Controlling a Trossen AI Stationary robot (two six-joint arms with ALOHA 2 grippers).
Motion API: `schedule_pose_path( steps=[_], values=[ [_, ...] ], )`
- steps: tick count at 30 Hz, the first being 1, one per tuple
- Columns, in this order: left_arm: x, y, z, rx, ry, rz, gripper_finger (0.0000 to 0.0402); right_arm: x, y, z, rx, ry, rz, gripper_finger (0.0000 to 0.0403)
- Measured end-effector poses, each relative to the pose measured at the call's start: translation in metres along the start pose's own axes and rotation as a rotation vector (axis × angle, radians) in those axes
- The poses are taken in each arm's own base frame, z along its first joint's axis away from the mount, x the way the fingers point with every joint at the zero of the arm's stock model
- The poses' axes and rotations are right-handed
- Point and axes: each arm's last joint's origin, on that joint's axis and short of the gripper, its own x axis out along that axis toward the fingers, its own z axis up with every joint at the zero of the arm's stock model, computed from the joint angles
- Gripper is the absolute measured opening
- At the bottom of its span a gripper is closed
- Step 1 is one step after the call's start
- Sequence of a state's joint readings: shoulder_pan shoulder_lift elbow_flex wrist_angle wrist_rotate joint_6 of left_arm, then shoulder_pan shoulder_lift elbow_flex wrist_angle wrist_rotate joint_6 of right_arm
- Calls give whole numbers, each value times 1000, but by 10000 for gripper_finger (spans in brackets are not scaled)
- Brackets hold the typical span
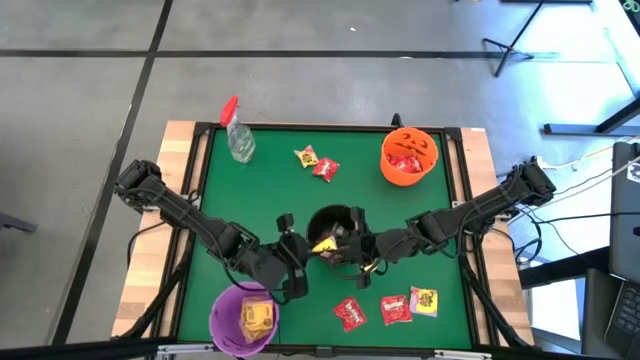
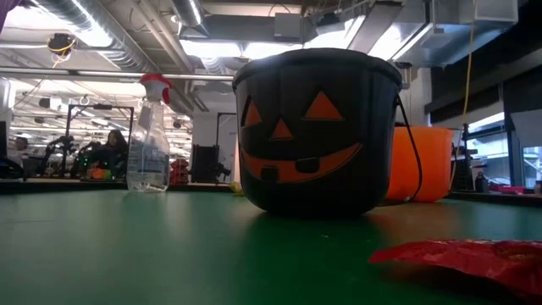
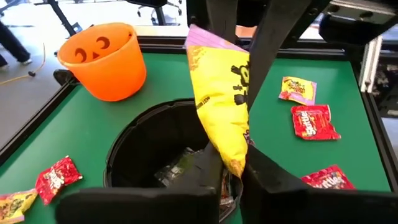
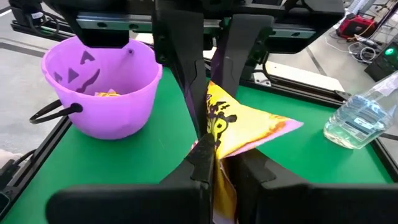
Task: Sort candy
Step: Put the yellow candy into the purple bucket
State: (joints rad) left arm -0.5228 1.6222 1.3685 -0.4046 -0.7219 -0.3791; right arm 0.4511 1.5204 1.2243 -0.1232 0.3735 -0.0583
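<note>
Candy is spread over the green surface (image 1: 260,200), and both arms meet above the black pumpkin bucket (image 1: 335,232) at its middle. The left gripper (image 3: 233,171) and the right gripper (image 4: 214,163) each have their fingers pinched shut on the same yellow packet (image 3: 224,102), one from either side, so the packet hangs between them over the bucket's mouth. In the left wrist view the packet stands nearly upright, its lower end clamped in that arm's fingers; in the right wrist view it sticks out sideways from the right gripper's own fingers. More wrappers lie inside the black bucket.

Beyond the bucket sits an orange bucket (image 1: 408,155) with red packets in it. A purple bucket (image 1: 243,317) near the front edge on the left holds yellow packets. Between the spray bottle (image 1: 238,135) and the orange bucket lie a yellow packet and a red packet (image 1: 326,169), just beside each other. Near the front edge on the right lie two red packets and a yellow one (image 1: 424,301).
</note>
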Motion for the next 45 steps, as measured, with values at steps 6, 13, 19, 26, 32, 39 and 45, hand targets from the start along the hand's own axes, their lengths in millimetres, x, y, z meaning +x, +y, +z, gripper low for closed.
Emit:
schedule_pose_path(
  steps=[6, 13, 19, 26, 32, 39, 45],
  values=[
    [-1, -1, 0, 22, 2, -8, 3, 0, 0, 0, -26, -1, 2, 52],
    [-10, 0, -1, 45, 18, -19, 1, 0, 1, 0, -29, -2, 6, 162],
    [-45, 1, -2, 40, 65, -118, 0, -7, -1, 3, -21, -8, 7, 237],
    [-97, -4, -24, -35, 284, -284, 0, -16, 3, 3, -33, 10, 6, 250],
    [-129, -15, -56, -204, 584, -289, 0, -16, 2, 2, -32, 22, -7, 240],
    [-135, -36, -77, -240, 669, -266, 0, -16, 2, 3, -28, 17, -11, 238],
    [-118, -41, -97, -218, 857, -141, 0, -16, 2, 3, -28, 17, -12, 238]
  ],
)
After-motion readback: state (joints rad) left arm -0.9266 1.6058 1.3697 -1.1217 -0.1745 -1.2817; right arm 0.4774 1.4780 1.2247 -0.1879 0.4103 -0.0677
